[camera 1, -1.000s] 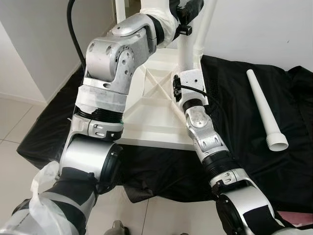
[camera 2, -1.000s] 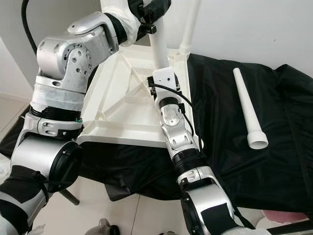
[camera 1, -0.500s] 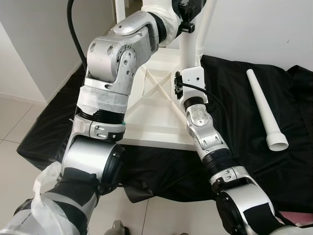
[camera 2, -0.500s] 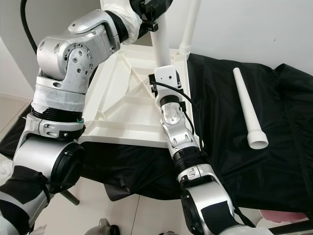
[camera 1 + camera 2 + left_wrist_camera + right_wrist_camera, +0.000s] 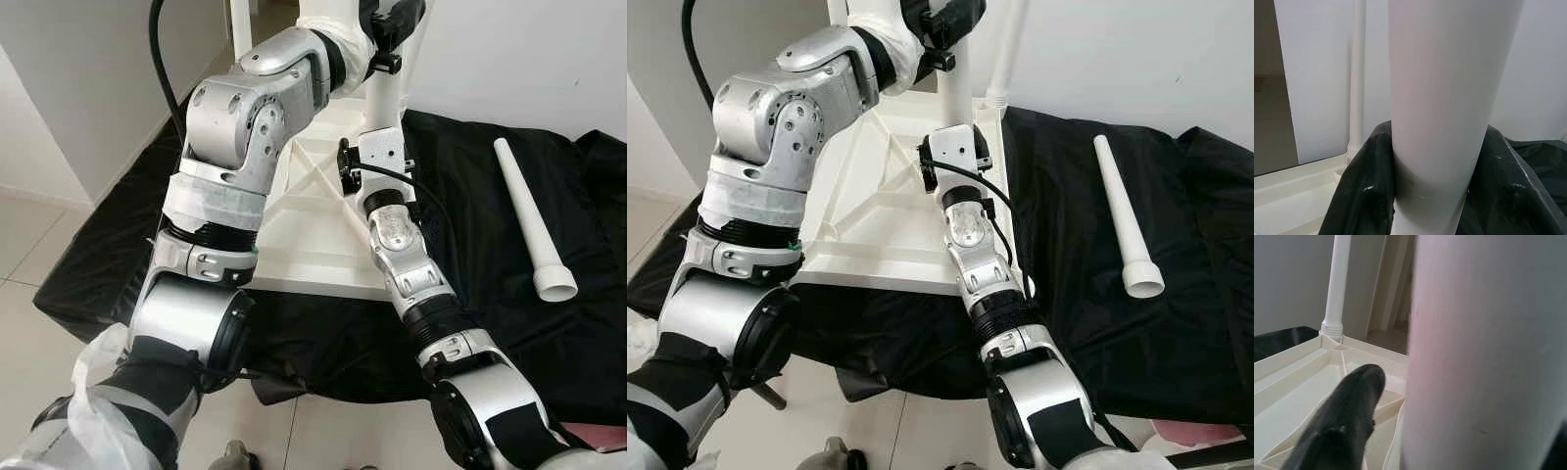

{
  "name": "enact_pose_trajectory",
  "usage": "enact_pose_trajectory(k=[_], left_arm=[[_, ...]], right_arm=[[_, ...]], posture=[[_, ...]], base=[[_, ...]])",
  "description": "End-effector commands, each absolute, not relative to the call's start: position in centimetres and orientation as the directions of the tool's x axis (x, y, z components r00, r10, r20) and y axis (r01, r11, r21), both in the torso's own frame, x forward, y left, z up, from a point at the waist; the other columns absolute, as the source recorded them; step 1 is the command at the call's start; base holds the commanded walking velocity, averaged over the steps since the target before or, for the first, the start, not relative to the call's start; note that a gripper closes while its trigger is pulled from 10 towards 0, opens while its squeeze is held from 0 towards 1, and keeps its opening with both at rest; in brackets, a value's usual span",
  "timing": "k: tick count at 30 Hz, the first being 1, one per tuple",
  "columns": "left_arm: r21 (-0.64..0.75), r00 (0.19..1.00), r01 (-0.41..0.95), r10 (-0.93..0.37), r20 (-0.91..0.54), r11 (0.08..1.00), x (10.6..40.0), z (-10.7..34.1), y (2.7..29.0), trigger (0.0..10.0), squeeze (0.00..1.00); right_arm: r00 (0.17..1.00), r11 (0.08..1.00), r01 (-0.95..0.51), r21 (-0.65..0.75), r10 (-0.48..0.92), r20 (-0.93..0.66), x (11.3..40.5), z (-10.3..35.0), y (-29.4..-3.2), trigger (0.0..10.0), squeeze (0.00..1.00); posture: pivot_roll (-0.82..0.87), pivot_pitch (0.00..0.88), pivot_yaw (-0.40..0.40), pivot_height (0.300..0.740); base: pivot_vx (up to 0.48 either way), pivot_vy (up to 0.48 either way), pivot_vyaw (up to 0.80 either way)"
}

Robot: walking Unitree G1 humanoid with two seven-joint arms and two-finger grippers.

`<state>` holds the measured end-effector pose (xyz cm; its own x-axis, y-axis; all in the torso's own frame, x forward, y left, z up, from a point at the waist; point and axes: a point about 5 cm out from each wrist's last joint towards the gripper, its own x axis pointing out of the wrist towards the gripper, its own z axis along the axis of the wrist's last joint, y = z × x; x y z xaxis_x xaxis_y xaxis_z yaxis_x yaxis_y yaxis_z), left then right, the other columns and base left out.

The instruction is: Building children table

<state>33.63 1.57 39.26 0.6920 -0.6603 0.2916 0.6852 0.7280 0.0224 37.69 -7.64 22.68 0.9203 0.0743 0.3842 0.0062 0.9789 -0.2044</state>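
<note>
Watch that upright leg [image 5: 955, 93], operator: it looks like it's being seated or screwed into the near right corner of the upturned tabletop [image 5: 867, 230], and if you twist while it leans, my guess is the thread binds or the leg pops out of its socket. Two grips on one post can also fight each other; push sideways with one arm and the light plastic top may skid on the black cloth [image 5: 1078, 245].

Your left arm is bent sharply at the elbow, forearm swung across and up, and the left gripper [image 5: 1442, 191] sits high on the leg. In its wrist view both black fingers [image 5: 1359, 191] hug the white tube from either side, touching it, so that claw is clamped around the leg. Your right arm reaches straight forward over the tabletop's front edge, wrist raised, with the right gripper [image 5: 1400, 431] at the lower part of the same leg. One finger [image 5: 1344, 423] lies close beside the tube and the other peeks out at the far side, so it straddles the leg; I can't tell whether it's actually squeezing.

Two more legs already stand in the far corners, one plain in the right wrist view [image 5: 1336, 284]. A spare leg [image 5: 1122, 215] lies loose on the cloth, well off to your right.
</note>
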Motion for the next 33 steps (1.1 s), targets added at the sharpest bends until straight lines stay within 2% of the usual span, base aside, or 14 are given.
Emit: enact_pose_trajectory(k=[1,2,3,14,15,16,17,24,25,28,29,30,31,33], left_arm=[[0.042,0.668,0.700,-0.675,0.314,0.713,32.9,39.8,1.1,10.0,0.00],[0.042,0.668,0.700,-0.675,0.314,0.713,32.9,39.8,1.1,10.0,0.00],[0.042,0.668,0.700,-0.674,0.315,0.713,32.9,39.8,1.1,10.0,0.00],[0.063,0.647,0.711,-0.687,0.331,0.700,32.4,40.0,1.0,10.0,0.00],[0.067,0.643,0.713,-0.690,0.333,0.698,32.3,40.1,1.0,10.0,0.00],[0.067,0.643,0.713,-0.690,0.333,0.698,32.3,40.1,1.0,10.0,0.00],[0.070,0.641,0.715,-0.691,0.334,0.696,32.2,40.1,1.0,10.0,0.00],[0.080,0.629,0.721,-0.699,0.339,0.688,32.0,40.2,0.9,10.0,0.01],[0.081,0.626,0.724,-0.701,0.341,0.685,31.9,40.2,0.8,10.0,0.73],[0.081,0.626,0.724,-0.701,0.341,0.685,31.9,40.2,0.8,10.0,0.73],[0.086,0.622,0.726,-0.705,0.340,0.682,31.9,40.2,0.8,10.0,1.00],[0.086,0.622,0.726,-0.705,0.340,0.682,31.9,40.2,0.8,10.0,1.00],[0.096,0.612,0.728,-0.707,0.355,0.679,31.9,40.4,0.8,10.0,0.00],[0.093,0.596,0.734,-0.704,0.386,0.672,31.9,40.9,0.9,10.0,0.00]], right_arm=[[0.926,0.983,0.006,-0.184,0.064,0.372,37.8,22.6,-7.6,1.4,0.00],[0.926,0.983,0.006,-0.184,0.064,0.372,37.8,22.6,-7.6,1.4,0.00],[0.931,0.985,0.011,-0.171,0.053,0.361,37.9,22.4,-7.7,0.0,0.00],[0.957,0.992,0.034,-0.119,0.002,0.291,38.3,21.5,-8.3,0.0,0.00],[0.958,0.993,0.039,-0.109,-0.006,0.286,38.3,21.6,-8.4,8.5,0.00],[0.958,0.993,0.039,-0.109,-0.006,0.286,38.3,21.6,-8.4,8.5,0.00],[0.960,0.994,0.041,-0.102,-0.011,0.281,38.4,21.7,-8.4,10.0,0.00],[0.963,0.995,0.050,-0.090,-0.024,0.269,38.7,21.9,-8.5,10.0,0.00],[0.962,0.995,0.051,-0.085,-0.026,0.272,38.8,22.0,-8.4,10.0,0.00],[0.962,0.995,0.051,-0.085,-0.026,0.272,38.8,22.0,-8.4,10.0,0.00],[0.960,0.995,0.051,-0.084,-0.025,0.279,38.8,22.2,-8.4,10.0,0.00],[0.960,0.995,0.051,-0.084,-0.025,0.279,38.8,22.2,-8.4,10.0,0.00],[0.957,0.995,0.048,-0.086,-0.021,0.288,38.8,22.5,-8.3,10.0,0.00],[0.956,0.995,0.045,-0.088,-0.017,0.294,38.7,22.6,-8.3,10.0,0.00]], posture=[[0.05,0.046,-0.050,0.740],[0.05,0.046,-0.050,0.740],[0.05,0.047,-0.050,0.740],[0.06,0.038,-0.066,0.740],[0.07,0.036,-0.069,0.740],[0.07,0.036,-0.069,0.740],[0.07,0.036,-0.069,0.740],[0.08,0.029,-0.074,0.740],[0.08,0.024,-0.072,0.740],[0.08,0.024,-0.072,0.740],[0.08,0.018,-0.069,0.740],[0.08,0.018,-0.069,0.740],[0.08,0.012,-0.068,0.740],[0.08,0.007,-0.062,0.740]], base=[[0.000,0.000,0.00],[0.000,0.000,0.00],[0.000,0.000,0.00],[0.000,0.000,0.00],[0.000,0.000,0.00],[0.000,0.000,0.00],[0.000,0.000,0.00],[0.000,0.000,0.00],[0.000,0.000,0.00],[0.000,0.000,0.00],[0.000,0.000,0.00],[0.000,0.000,0.00],[0.000,0.000,0.00],[0.000,0.000,0.00]])
